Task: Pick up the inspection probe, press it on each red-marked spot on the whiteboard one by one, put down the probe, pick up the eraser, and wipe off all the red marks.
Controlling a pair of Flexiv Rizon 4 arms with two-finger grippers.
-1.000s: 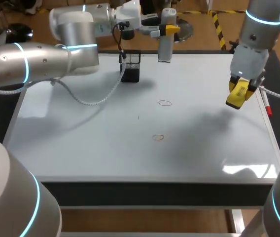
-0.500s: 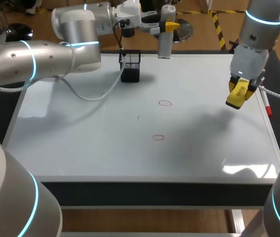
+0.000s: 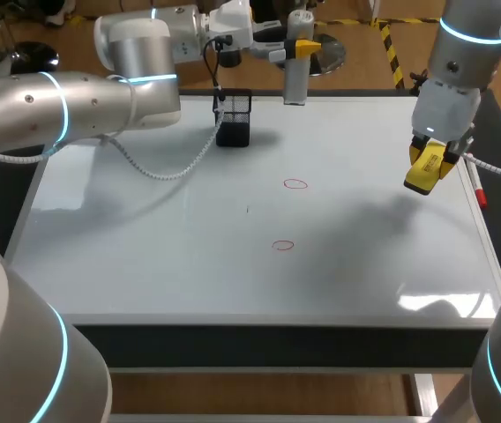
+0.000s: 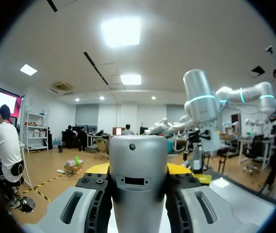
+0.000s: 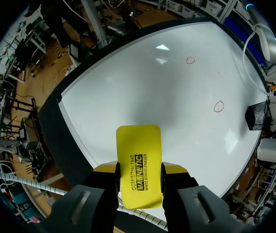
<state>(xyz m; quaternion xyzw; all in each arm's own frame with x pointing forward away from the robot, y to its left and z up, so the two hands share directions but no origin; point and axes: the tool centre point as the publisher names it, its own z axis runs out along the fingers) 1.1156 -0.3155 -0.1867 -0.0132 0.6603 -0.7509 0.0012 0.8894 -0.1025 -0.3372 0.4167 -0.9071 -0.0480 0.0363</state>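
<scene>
our left tool (image 3: 302, 50) clamps the probe (image 3: 295, 84) upright at the whiteboard's (image 3: 189, 256) far edge; our right tool (image 5: 139, 169) clamps the eraser (image 5: 139, 150).

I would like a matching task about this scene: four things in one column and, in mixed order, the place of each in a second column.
Things:
1. probe
2. eraser
3. red marks
4. black holder

Places:
a. drawn near the middle of the whiteboard
b. in the right gripper
c. standing alone on the whiteboard, near its far edge
d. in the left gripper

Pairs: 1-d, 2-b, 3-a, 4-c.
</scene>
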